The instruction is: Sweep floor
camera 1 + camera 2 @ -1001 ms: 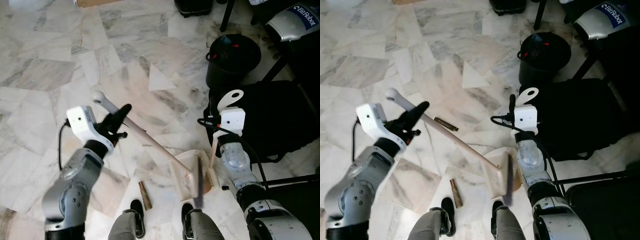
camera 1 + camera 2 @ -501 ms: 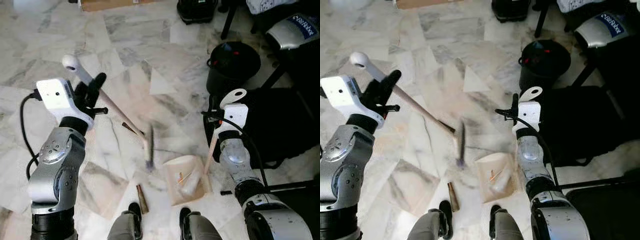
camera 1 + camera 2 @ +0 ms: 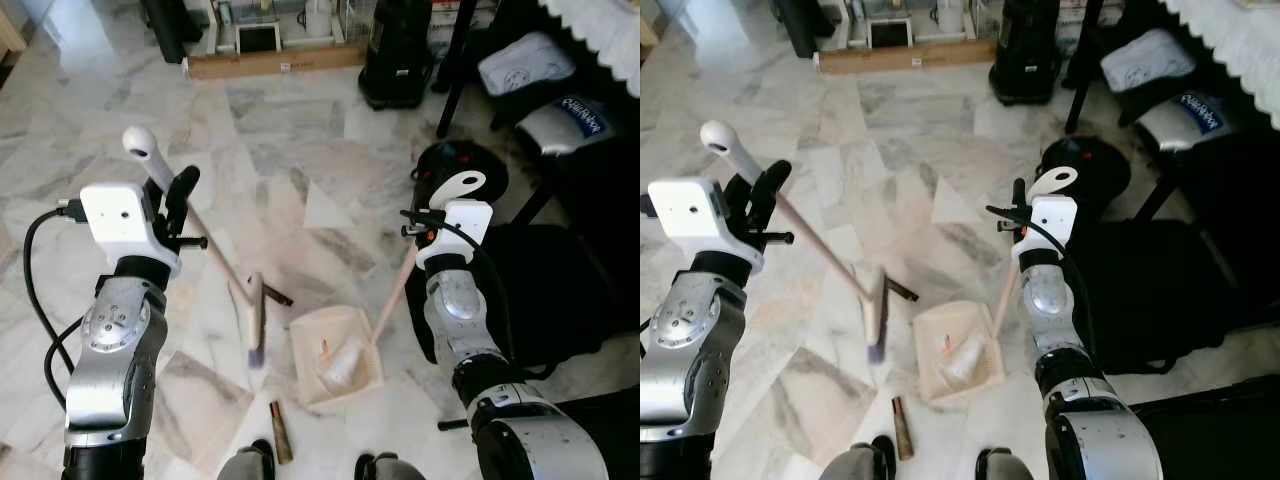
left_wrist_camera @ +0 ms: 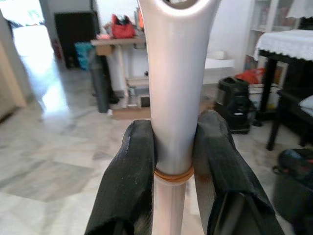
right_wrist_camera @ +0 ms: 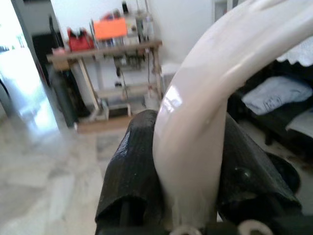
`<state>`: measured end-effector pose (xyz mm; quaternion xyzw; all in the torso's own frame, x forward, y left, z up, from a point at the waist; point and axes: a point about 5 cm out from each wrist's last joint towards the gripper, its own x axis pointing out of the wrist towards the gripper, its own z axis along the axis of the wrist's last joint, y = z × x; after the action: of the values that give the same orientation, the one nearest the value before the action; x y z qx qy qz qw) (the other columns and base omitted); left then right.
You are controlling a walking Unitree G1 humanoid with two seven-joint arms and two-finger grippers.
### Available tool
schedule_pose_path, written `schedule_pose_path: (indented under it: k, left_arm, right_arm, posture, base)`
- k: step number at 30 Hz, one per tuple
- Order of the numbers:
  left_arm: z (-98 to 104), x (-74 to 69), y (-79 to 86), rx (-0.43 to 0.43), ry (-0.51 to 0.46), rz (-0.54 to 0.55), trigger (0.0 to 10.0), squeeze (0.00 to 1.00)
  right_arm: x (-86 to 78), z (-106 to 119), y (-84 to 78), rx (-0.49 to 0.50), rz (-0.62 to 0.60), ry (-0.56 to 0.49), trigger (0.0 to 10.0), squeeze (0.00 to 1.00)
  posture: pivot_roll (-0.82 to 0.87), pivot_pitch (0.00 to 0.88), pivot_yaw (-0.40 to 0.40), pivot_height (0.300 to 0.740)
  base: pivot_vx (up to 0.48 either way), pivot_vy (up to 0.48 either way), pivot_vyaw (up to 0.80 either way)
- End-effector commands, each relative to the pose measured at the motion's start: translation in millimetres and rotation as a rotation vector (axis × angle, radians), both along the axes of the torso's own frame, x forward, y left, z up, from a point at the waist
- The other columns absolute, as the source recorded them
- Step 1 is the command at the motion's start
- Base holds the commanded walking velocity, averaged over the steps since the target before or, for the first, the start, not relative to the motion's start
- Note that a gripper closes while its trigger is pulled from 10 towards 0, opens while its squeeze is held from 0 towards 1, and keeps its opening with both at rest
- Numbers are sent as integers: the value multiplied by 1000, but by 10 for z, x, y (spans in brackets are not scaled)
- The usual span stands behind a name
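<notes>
Below my left gripper, down the long stick, the broom has its brush end by the marble floor, just beside the dustpan. My left gripper has its two fingers pressed on the broom stick near the top. My right gripper has its fingers pinched on the dustpan handle, and the dustpan sits on the floor down and to the left of that gripper. I can see a little rubbish in the dustpan, something pale and something small and orange, so I think part of the job is done. A brown stick-like bit lies on the floor near my feet, on the near side of the broom, and a dark bit lies right by the brush, so I think those are left to sweep up. Past my right gripper there is a black bin next to a black chair. From the head I see the floor, the rubbish and both tools. My left wrist view shows the black fingers tight around the white broom stick, and a bright room behind with shelves. My right wrist view shows the fingers squeezed on the white handle, but not the floor under it.
</notes>
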<state>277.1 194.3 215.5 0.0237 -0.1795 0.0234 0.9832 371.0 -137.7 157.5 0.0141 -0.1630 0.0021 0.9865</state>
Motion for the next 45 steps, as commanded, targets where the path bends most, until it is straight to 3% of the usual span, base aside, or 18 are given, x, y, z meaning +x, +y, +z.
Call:
schedule_pose_path:
  k: [1,11,33,45]
  left_arm:
    - [-39,-68,45,69,-21,52,10000,0]
    - [-218,-183,55,70,7,72,10000,0]
    - [-281,-142,-57,54,0,44,10000,0]
    - [-326,-155,-108,55,11,30,10000,0]
  right_arm:
    - [7,174,13,69,2,-71,10000,0]
    - [-62,319,-67,50,6,-135,10000,0]
    - [-170,334,-25,73,10,-96,10000,0]
    - [-203,343,1,67,16,-92,10000,0]
  posture:
    - [46,65,1,740]
    - [31,49,-8,740]
    - [13,61,-9,740]
    - [12,69,-14,740]
  base:
    - [0,0,0]
    - [0,0,0]
    - [0,0,0]
    - [-257,0,0]
